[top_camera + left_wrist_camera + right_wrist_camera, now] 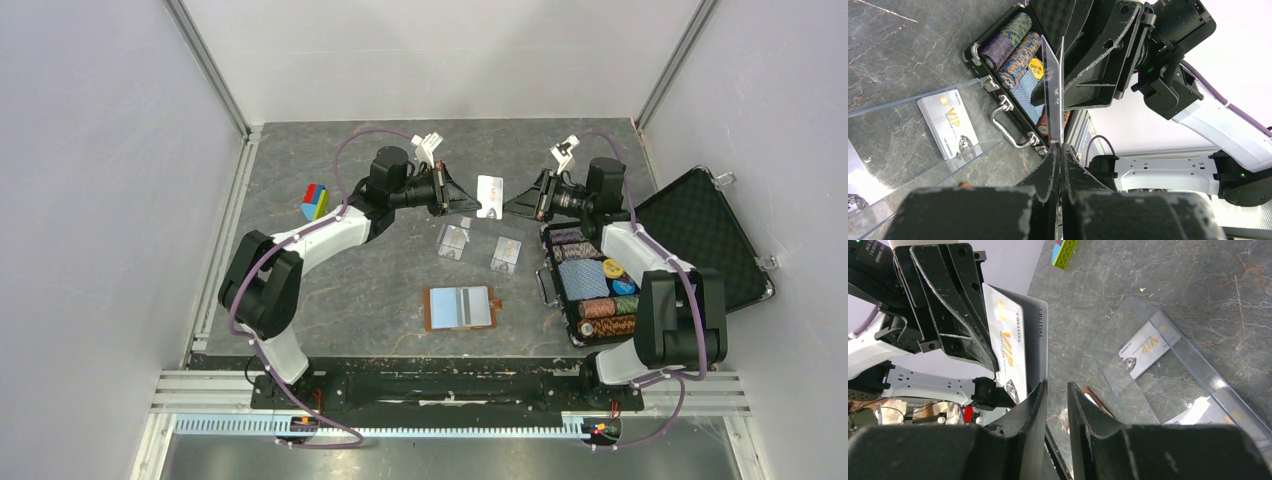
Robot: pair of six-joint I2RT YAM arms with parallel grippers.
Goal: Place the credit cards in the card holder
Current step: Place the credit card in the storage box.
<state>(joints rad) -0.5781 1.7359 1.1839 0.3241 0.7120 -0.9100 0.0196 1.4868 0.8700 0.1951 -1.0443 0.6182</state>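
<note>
Credit card: mid-air, edge-up, between both tools' tips.
Left gripper: clamped on the card.
Right gripper: jaws gapped, not pinching yet.
Handover: seat the card edge deep between the right fingers before the left lets go.
Card holder: open on the table, between both tools and the robot's base.
In the way: clear trays just beneath the grippers; chip case beside the right arm.

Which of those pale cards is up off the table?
The card pinched in the left gripper, held in the air between the two arms. Another card lies flat in a clear tray on the table.
</note>
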